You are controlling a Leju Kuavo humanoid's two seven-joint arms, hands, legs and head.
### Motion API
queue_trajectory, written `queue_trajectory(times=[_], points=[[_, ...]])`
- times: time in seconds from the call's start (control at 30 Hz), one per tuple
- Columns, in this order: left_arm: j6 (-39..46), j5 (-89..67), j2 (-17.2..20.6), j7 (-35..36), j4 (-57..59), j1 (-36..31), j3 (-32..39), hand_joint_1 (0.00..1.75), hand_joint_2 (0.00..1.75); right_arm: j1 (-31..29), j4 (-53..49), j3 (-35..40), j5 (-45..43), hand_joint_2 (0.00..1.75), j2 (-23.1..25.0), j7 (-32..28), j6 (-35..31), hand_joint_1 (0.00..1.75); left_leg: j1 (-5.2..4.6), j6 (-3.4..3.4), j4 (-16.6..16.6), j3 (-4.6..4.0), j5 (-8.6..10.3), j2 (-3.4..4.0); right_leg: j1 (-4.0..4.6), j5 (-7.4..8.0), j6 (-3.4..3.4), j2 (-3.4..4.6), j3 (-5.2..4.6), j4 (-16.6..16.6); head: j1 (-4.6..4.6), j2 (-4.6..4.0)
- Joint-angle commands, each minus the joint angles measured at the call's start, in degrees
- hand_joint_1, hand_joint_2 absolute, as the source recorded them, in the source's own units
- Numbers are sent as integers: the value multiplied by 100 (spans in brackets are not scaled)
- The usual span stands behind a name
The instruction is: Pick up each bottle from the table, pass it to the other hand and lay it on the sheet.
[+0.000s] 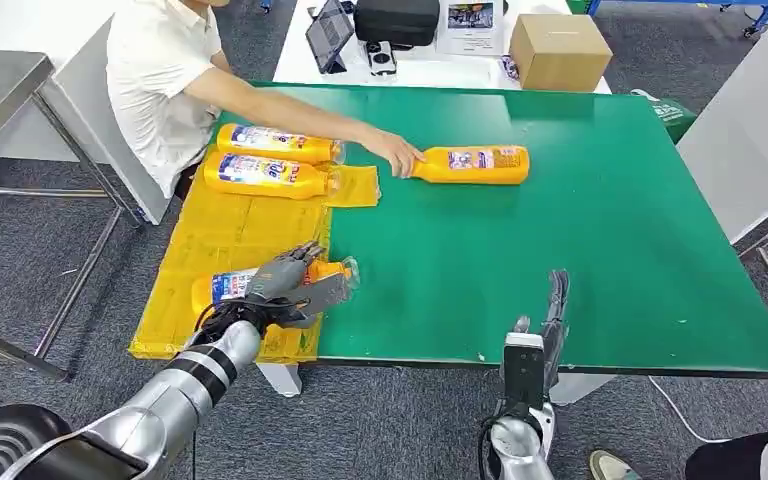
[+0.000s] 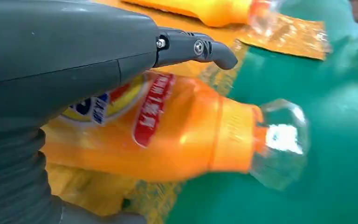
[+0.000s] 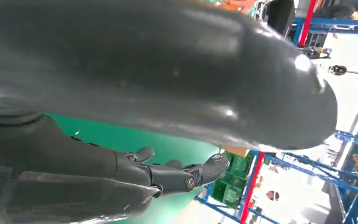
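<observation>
While a bottle point(image 1: 260, 285) is gripped by the left robot hand point(image 1: 295, 280) at the yellow sheet's point(image 1: 225, 235) edge | right robot hand point(image 1: 550, 325) is held empty, fingers apart, at the worktop's point(image 1: 560, 250) near edge | a person's hand point(image 1: 397, 153) is laid on another bottle point(image 1: 472, 164).

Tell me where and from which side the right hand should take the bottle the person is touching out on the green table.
Grip the bottle around its wide labelled body, probably coming from above. It lies flat on its side across the green table, neck toward the person's hand, so the narrow neck end is occupied. The right hand is open at the near edge and would reach forward.
</observation>
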Motion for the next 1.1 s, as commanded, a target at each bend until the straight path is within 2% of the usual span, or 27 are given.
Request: queue_trajectory(times=[0.03,0.17,0.27,0.43,0.47,0.5,0.53,0.8,0.87,0.9,0.97,1.1], points=[[233,323,-25,-447,-910,461,-208,0,175,-50,245,138,-19,0,-181,2,-46,0,2,-8,-10,35,-12,9,3,-10,-15,9,32,-10,2,0],[1103,867,-23,-1109,-2505,1353,-195,0,175,68,201,85,47,0,-172,2,-46,0,1,-4,-9,23,-12,6,1,-10,-8,5,19,-8,2,0],[1115,877,10,-1058,-2744,1493,-282,0,175,84,187,83,62,0,-162,2,-46,0,1,-6,-5,24,-18,10,2,-15,-11,9,19,-3,2,0],[1522,1388,57,-1439,-3672,2051,-414,0,175,168,151,-46,287,0,-103,2,-46,0,1,-10,-3,10,-16,8,2,-10,-11,7,5,-3,4,0],[1557,1414,149,-1425,-3990,2229,-563,0,175,212,121,-91,439,175,-116,2,-46,0,1,-12,-6,21,-21,10,2,-14,-14,10,14,-4,0,0],[1596,1432,181,-1421,-4109,2298,-606,0,175,218,158,-110,593,175,-135,2,-46,0,2,-14,-2,26,-26,15,3,-18,-17,14,17,-1,2,0],[1670,1480,228,-1428,-4322,2423,-657,0,175,214,295,-275,1209,175,-144,2,-46,0,1,-14,-5,28,-25,13,2,-19,-17,13,18,-3,0,0],[1677,1482,260,-1424,-4418,2473,-694,0,175,221,296,-293,1221,175,-152,2,-46,0,2,-12,-5,18,-18,5,3,-12,-13,5,13,-7,0,0],[1751,1536,298,-1492,-4551,2518,-701,0,175,116,733,-633,2317,175,-152,71,-46,0,2,-9,-5,4,-11,3,2,-6,-9,2,1,-8,0,0],[1784,1529,337,-1513,-4778,2650,-724,0,175,117,744,-925,3346,175,-145,335,-46,0,2,-10,-8,14,-14,3,2,-9,-12,3,9,-9,2,0],[1698,1558,407,-1480,-5045,2821,-783,0,175,114,756,-1085,4395,175,-342,798,-46,0,3,-10,-9,15,-15,6,4,-9,-11,6,12,-12,0,0],[1309,1878,419,-1406,-5147,2944,-807,0,175,-51,799,-1164,5629,175,-880,1610,-46,0,1,-10,-10,21,-18,-1,2,-14,-11,-1,19,-12,0,0]])
